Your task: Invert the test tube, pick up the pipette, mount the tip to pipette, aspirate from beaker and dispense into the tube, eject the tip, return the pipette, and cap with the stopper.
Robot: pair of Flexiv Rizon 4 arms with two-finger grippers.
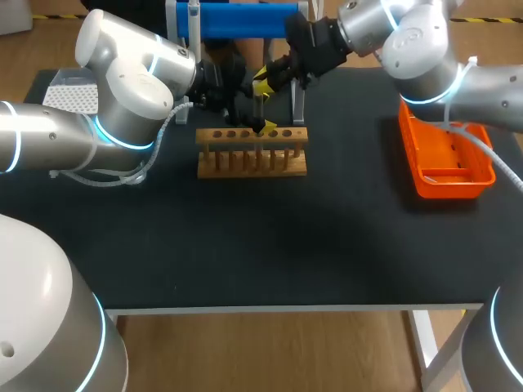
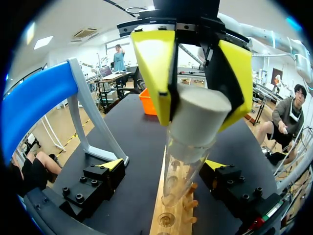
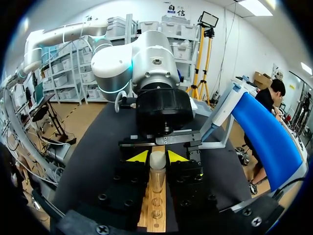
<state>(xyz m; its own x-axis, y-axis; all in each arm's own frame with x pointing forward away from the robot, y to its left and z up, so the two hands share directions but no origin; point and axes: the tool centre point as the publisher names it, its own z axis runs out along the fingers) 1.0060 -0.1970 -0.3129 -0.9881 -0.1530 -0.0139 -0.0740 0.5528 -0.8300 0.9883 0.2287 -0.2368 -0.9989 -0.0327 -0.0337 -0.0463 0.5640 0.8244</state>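
Test tube (image 3: 157,179) in rack (image 1: 252,157), right claw (image 3: 157,157) clamped on stopper (image 2: 198,120) at its mouth, left claw (image 2: 165,166) apart

Wide gap between rack (image 1: 252,160) and orange tray (image 1: 448,191); blue stand (image 1: 245,20) behind.

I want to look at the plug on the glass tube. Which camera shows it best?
The left wrist view: the stopper fills the middle, pinched by the right arm's yellow fingers atop the test tube. The right wrist view shows it small between those fingers. In the head view I cannot make it out.
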